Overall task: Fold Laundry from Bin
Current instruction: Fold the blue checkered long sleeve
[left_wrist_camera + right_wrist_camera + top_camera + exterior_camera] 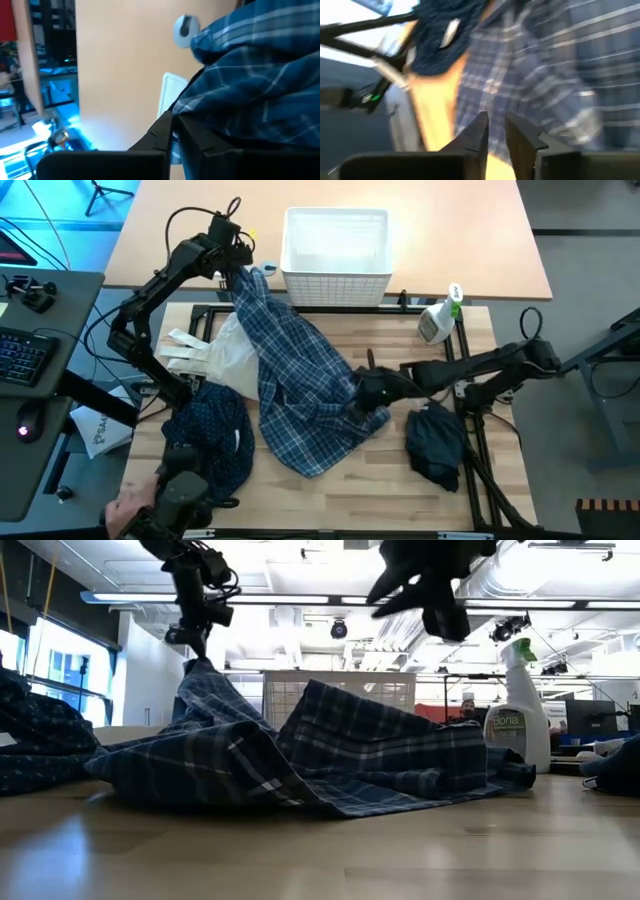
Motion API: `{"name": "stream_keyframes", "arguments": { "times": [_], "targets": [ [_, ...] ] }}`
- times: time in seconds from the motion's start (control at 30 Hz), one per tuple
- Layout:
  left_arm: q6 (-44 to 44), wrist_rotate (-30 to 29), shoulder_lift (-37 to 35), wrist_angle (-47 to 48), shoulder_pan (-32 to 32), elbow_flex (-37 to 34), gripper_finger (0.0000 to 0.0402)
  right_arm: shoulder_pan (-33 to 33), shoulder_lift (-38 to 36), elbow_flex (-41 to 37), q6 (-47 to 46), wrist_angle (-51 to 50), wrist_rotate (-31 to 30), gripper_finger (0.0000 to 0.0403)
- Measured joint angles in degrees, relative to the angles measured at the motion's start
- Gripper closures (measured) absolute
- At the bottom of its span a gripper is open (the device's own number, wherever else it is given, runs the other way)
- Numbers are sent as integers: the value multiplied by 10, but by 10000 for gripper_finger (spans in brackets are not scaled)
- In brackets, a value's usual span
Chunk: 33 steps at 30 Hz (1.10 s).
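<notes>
The left gripper (240, 275) is raised, its jaws closed on a corner of the plaid shirt (300, 390), beside the bin (335, 255). From those jaws the shirt drapes down across the desk (380, 480) to the right gripper (372, 392). Its jaws stand narrowly apart over the cloth; contact appears absent, though the view is blurred.

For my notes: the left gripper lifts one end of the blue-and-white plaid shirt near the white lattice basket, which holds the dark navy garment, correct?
Not quite. In the high view the white lattice basket is empty; the dark navy garment lies on the table. The left gripper does lift the blue-and-white plaid shirt.
</notes>
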<state>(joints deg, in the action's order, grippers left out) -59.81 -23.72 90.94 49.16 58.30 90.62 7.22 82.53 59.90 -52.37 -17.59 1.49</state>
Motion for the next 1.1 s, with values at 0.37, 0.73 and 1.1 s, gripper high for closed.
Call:
{"name": "stream_keyframes", "arguments": {
  "times": [0.37,0.73,1.1],
  "targets": [
    [7,10,0,-2,0,7,371,-17,158,-39,34,73,-23,263],
    [-4,-3,-3,-5,-28,7,399,136,209,-32,-22,-91,68,392],
    [47,94,-34,53,-153,7,397,328,38,-24,-253,-317,51,332]
  ]
}}
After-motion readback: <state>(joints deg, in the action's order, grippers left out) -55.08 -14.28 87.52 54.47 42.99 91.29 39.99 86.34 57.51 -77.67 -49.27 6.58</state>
